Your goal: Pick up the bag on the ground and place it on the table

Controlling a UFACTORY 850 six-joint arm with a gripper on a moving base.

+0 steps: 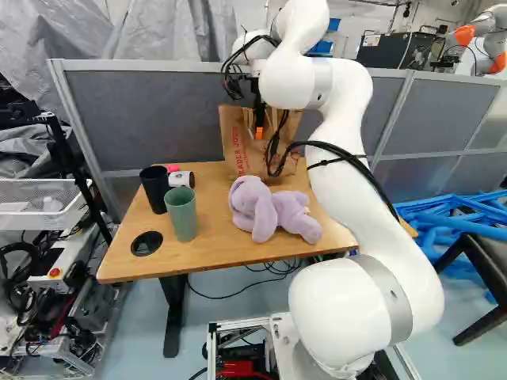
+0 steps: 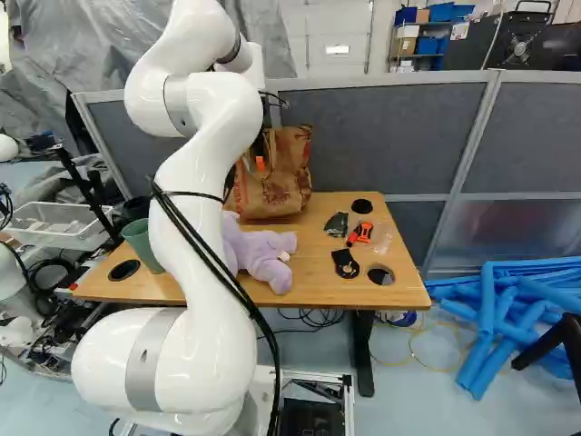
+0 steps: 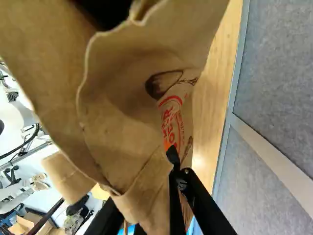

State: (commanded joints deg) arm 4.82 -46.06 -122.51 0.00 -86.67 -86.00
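Bag (image 2: pixel 280 182) seems based on bench (image 1: pixel 207 237); cannot tell whether jaws (image 1: pixel 259 130) grip paper; confirm weight settled, ease any hold, retreat without snagging.

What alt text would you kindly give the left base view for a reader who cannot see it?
A brown paper bag stands at the far side of a wooden table, with the black gripper of a white robot arm at its top. Nearer are a purple plush toy, a green cup and a black cup.
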